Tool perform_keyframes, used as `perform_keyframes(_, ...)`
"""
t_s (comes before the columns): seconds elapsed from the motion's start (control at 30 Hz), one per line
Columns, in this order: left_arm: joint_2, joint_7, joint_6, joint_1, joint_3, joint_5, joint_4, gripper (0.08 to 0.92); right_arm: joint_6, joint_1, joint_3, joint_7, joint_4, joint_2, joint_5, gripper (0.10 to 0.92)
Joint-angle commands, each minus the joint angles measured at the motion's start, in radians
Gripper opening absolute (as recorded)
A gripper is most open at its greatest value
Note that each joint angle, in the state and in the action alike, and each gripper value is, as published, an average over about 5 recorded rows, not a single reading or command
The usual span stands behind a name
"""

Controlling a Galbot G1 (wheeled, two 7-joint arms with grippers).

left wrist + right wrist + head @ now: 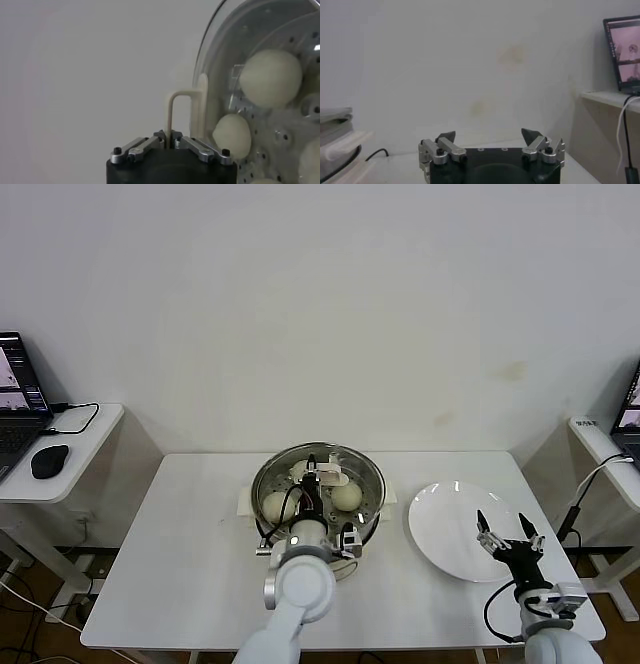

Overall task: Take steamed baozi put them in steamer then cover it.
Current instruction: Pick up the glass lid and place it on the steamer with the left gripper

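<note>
The steel steamer (262, 484) stands at the table's middle with cream-white baozi (278, 506) on its perforated tray. The clear glass cover (345, 459) lies over the steamer. My left gripper (318, 481) is shut on the cover's cream-white bar handle (172, 107). In the left wrist view (170, 136), buns (270, 77) show through the glass (220, 45). I cannot tell whether the cover's rim rests on the pot. My right gripper (508, 534) is open and empty above the white plate (440, 514); it also shows in the right wrist view (489, 134).
A side table with a laptop (15, 399) and mouse (48, 461) stands at the far left. Another laptop (630, 409) and cables stand on a shelf at the far right. The white table (180, 564) has bare room left of and in front of the steamer.
</note>
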Motion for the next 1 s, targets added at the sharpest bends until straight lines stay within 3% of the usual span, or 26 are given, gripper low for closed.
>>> perform_keyframes(0.03, 0.000, 0.003, -0.002, 0.005, 0.001, 0.019, 0.007, 0.144, 0.002, 0.000, 0.002, -0.003, -0.001, 0.000, -0.001, 0.822)
perform_keyframes(1.0, 0.006, -0.027, -0.033, -0.001, -0.010, 0.005, 0.024, 0.144, 0.007, -0.006, 0.008, -0.005, 0.000, 0.004, -0.004, 0.822)
